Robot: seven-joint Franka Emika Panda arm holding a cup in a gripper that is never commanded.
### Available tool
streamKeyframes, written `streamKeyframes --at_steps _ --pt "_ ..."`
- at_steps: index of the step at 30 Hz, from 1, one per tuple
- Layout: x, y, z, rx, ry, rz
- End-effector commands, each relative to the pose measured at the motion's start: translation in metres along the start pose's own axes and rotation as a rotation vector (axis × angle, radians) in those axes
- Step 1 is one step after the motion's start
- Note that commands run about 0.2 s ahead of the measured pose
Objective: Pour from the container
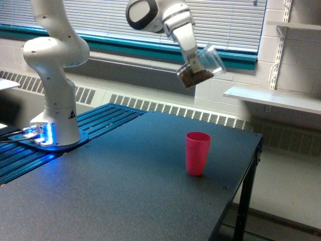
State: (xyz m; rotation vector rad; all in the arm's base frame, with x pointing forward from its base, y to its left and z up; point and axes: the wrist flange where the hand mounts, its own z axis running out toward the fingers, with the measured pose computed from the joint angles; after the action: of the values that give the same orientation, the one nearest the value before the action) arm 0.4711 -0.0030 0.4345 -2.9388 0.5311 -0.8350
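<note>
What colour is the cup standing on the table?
Pink, seen in the exterior view.

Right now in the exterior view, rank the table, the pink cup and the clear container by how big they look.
1. Table, by far the largest.
2. Pink cup and clear container look about alike; the container is tilted in the gripper and its distance is unclear, so no ranking between them.

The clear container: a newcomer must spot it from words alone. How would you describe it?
Start at the white robot arm and follow it up to its pincer, high in front of the window blinds. The container is held there, tilted, above the table. Unlike the opaque pink cup, it is see-through, with brown granules inside.
</note>
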Motion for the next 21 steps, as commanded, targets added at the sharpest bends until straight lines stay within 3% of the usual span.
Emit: streamKeyframes --at_steps 1,21 --pt "-0.009 0.004 0.004 -0.009 0.005 0.002" --pt "-0.050 0.021 0.036 -0.081 -0.080 -0.007"
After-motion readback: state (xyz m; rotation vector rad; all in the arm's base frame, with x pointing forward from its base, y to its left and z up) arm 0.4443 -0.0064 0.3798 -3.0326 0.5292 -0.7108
